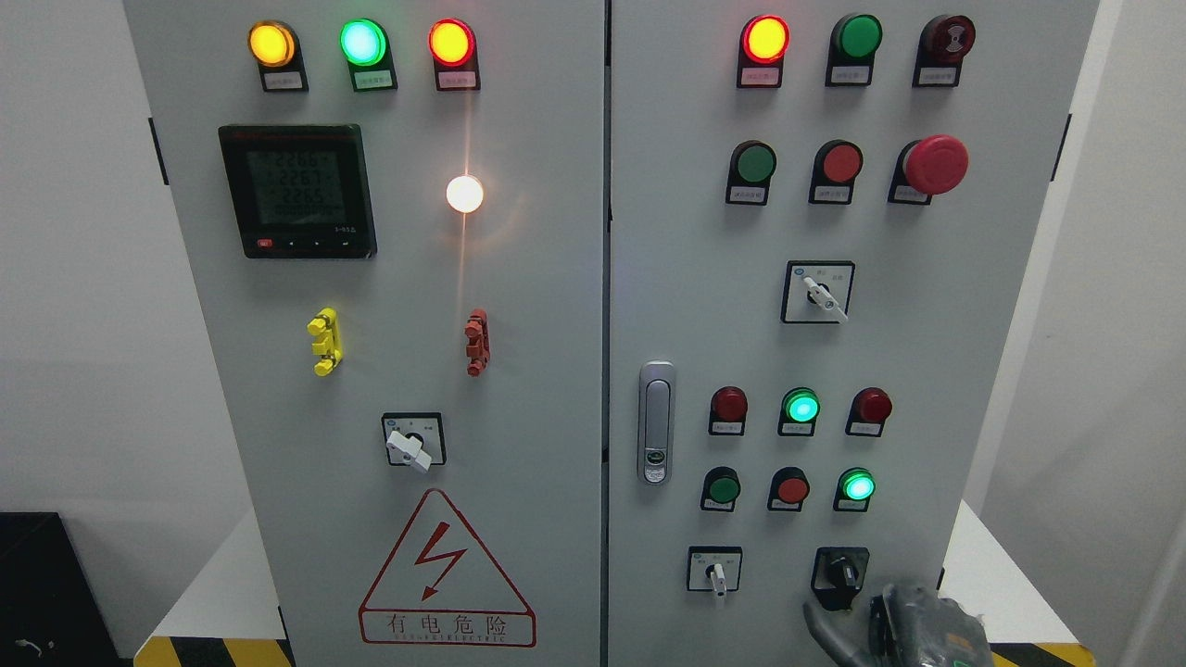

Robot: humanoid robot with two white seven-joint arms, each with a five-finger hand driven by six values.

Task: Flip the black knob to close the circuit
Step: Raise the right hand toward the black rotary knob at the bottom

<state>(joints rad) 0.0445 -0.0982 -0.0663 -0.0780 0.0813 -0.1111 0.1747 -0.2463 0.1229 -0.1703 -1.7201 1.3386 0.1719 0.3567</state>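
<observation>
The black knob (841, 572) sits at the lower right of the cabinet's right door (686, 306), just right of a small white selector switch (715, 572), with its grip bar standing roughly vertical. The right hand (913, 630) enters at the bottom edge, just below and slightly right of the knob, one finger (820, 622) reaching toward the underside. The fingers appear loosely extended, grasping nothing; the left hand is out of view.

The right hand (913, 625) is cut off by the bottom edge, its fingers hard to read. Labels beneath the indicator lamps (766, 39) are too small to read.
</observation>
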